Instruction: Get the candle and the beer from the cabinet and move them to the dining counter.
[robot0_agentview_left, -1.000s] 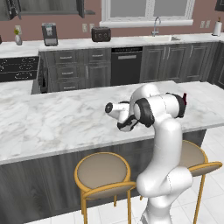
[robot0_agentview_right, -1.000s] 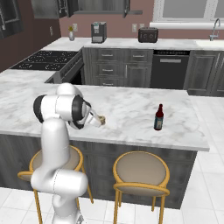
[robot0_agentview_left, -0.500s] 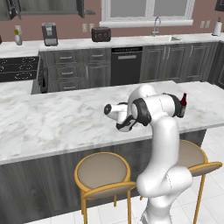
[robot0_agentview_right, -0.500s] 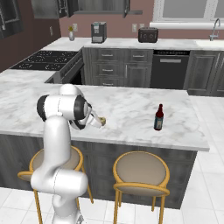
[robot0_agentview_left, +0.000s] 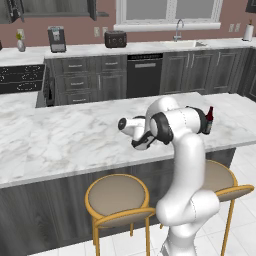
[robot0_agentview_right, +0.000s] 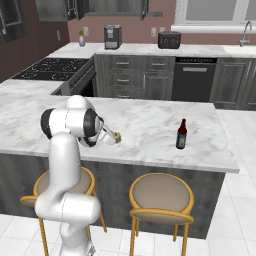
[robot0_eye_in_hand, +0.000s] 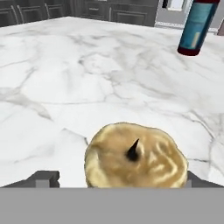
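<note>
Both items now stand on the dining counter (robot0_agentview_right: 150, 125): beer (robot0_agentview_right: 181, 134) upright, candle (robot0_eye_in_hand: 135, 155) between my spread gripper (robot0_eye_in_hand: 116, 178). I should lift straight away, touching neither.

On the back table along the wall stand a coffee machine (robot0_agentview_left: 57, 39) toward its left end, a toaster (robot0_agentview_left: 115, 38) near the middle and a sink tap (robot0_agentview_left: 178, 30) under the window (robot0_agentview_left: 167, 11), with a dishwasher (robot0_agentview_left: 144, 75) below and two stools (robot0_agentview_right: 161, 196) in front of the dining counter.
</note>
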